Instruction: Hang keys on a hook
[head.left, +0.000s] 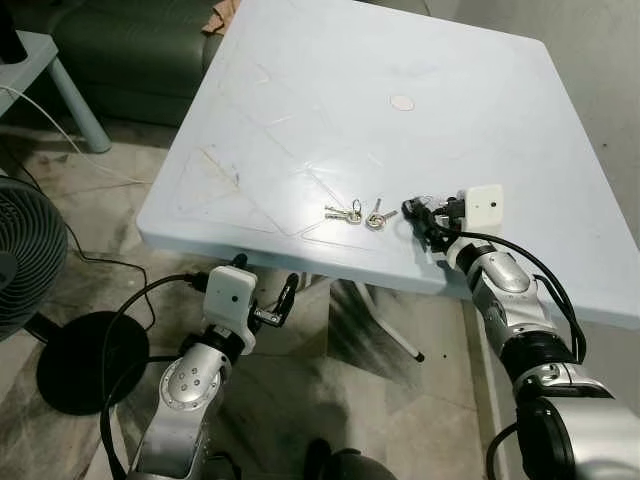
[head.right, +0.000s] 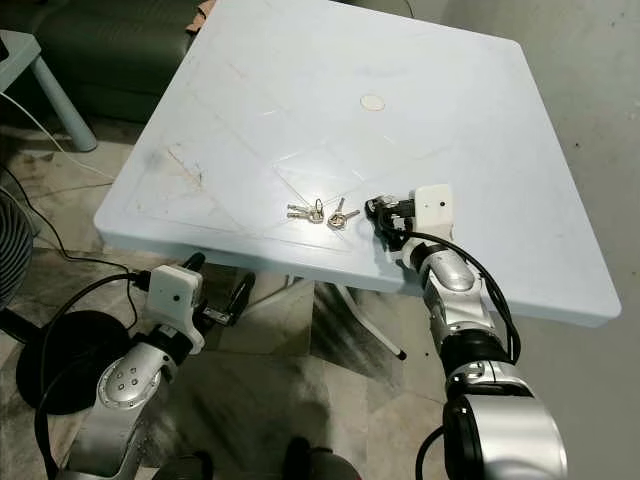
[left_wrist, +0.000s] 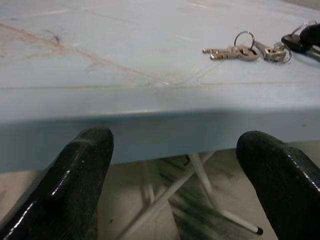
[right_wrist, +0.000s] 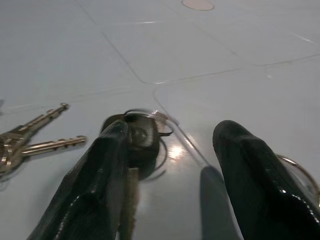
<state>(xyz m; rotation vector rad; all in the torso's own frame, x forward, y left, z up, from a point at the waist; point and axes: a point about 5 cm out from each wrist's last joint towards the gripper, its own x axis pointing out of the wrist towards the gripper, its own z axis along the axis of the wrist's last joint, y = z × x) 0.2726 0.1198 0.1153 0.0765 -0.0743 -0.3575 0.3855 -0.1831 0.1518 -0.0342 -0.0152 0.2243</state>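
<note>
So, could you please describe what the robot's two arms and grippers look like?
Both arms are silver metal with rounded joint housings and black bands. Black cables loop along the left arm and the right arm. A white box-shaped camera sits on each wrist. The left gripper and the right gripper each have two long, glossy black fingers with rounded tips.

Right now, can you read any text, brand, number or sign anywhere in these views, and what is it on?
No legible text in any view.
Keys: any stamping is too small and blurred to read.
Table: no print, only scratches, stains and a plain round cap.
Right end effector and left end effector: black fingers and white camera housings carry no readable label.
Fan: no marking visible.
</note>
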